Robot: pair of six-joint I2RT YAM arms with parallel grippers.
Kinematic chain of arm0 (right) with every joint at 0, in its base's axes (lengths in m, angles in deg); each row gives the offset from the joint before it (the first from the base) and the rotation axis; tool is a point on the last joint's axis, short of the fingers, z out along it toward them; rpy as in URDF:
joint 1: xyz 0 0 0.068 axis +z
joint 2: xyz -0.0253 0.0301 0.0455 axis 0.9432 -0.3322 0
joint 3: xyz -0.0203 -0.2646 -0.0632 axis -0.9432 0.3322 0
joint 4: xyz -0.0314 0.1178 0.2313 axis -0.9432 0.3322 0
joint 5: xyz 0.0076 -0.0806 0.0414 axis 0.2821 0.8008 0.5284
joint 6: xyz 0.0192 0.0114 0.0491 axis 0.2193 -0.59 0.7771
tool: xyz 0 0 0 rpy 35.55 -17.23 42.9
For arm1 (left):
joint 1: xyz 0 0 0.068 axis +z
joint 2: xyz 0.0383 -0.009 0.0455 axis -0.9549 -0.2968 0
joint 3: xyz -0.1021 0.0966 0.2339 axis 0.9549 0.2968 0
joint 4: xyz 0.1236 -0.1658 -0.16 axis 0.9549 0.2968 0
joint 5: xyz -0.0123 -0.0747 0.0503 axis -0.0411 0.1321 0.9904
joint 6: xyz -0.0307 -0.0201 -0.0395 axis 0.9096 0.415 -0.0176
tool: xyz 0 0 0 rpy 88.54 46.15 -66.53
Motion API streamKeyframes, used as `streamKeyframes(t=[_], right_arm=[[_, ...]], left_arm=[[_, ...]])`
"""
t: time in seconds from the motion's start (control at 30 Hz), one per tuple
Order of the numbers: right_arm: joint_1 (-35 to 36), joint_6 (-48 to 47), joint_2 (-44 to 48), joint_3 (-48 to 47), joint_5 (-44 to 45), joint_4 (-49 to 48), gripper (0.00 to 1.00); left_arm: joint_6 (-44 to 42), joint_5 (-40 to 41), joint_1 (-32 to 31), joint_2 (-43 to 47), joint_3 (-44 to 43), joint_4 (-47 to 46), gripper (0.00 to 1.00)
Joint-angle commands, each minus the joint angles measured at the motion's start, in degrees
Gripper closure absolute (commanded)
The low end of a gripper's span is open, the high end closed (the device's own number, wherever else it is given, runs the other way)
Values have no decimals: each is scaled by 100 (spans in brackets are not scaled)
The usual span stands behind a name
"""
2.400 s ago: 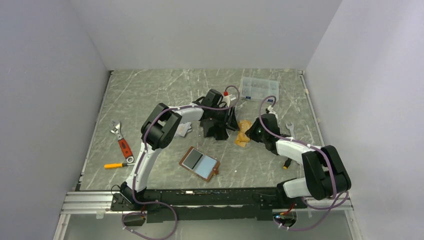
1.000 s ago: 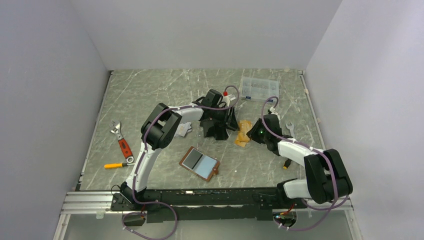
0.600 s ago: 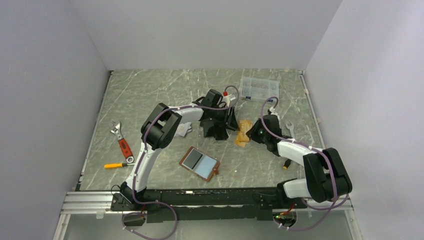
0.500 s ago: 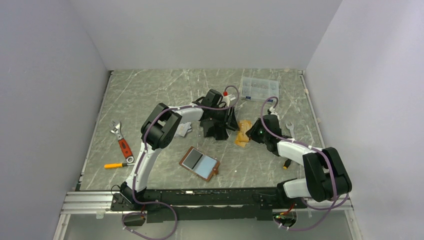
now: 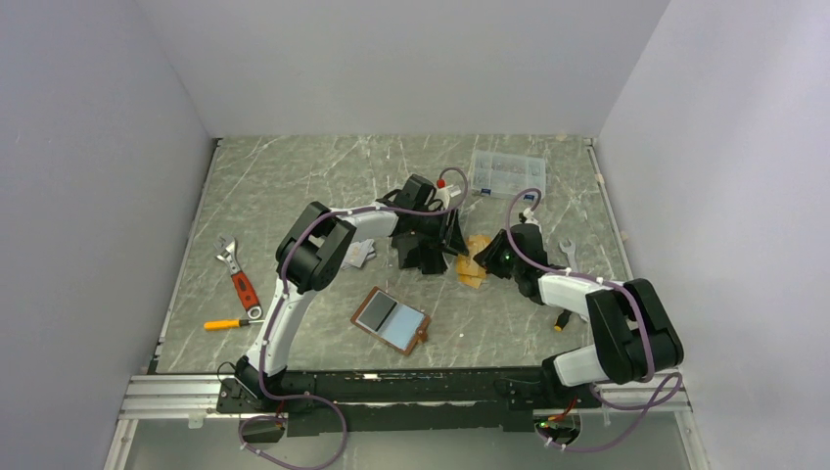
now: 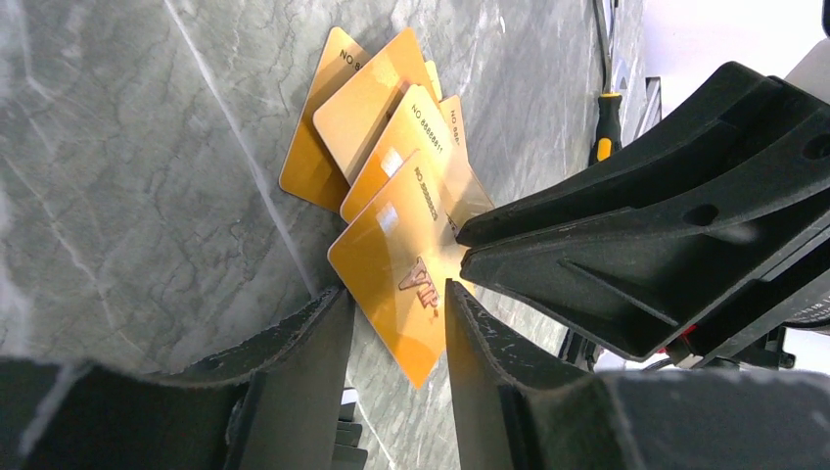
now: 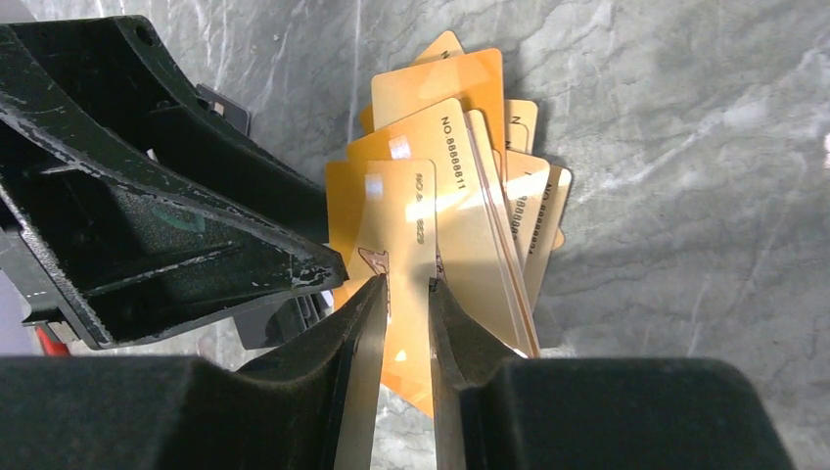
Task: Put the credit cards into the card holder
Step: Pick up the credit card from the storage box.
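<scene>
Several orange-gold credit cards (image 7: 460,157) lie fanned on the marble between my two grippers, shown small from above (image 5: 474,271). The top VIP card (image 6: 391,255) has its corner between the spread jaws of my left gripper (image 6: 393,292), which is open and straddles it without clamping. My right gripper (image 7: 404,282) has its jaws a narrow slit apart, tips down on that same card. Its black fingers (image 6: 626,245) show in the left wrist view. The card holder (image 5: 392,320) lies open nearer the bases. A few silver-grey cards (image 5: 360,254) lie beside the left arm.
A clear compartment box (image 5: 506,172) stands at the back. An adjustable wrench (image 5: 238,275) and a screwdriver (image 5: 232,323) lie at the left. A small wrench (image 5: 568,253) and another screwdriver (image 5: 560,319) lie by the right arm.
The right wrist has shifted a little to the left, over the orange-gold cards. The left arm and the card holder have not moved.
</scene>
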Motion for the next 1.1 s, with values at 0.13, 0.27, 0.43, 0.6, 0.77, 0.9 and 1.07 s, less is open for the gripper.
streamKeyframes(t=[0.13, 0.27, 0.43, 0.6, 0.77, 0.9, 1.07], right_arm=[[124, 142, -284, 94, -126, -194, 75], [118, 129, -269, 112, -113, -157, 74], [73, 169, -252, 185, -98, -128, 74], [-41, 192, -171, 289, -179, -148, 73], [-324, 228, 297, 375, -612, -350, 52], [-555, 176, 914, 390, -1501, -781, 46], [-604, 343, 1271, 331, -2570, -1385, 44]], left_arm=[[26, 105, 18, 42, 110, 133, 61], [18, 73, 57, 89, 146, 132, 72], [-7, -1, 189, 176, 161, 177, 90], [93, -284, 384, 297, 165, 110, 100], [448, -923, 549, 434, 219, -148, 100], [1064, -1495, 660, 661, 479, -875, 100], [2129, -2142, 711, 1115, 904, -2123, 100]])
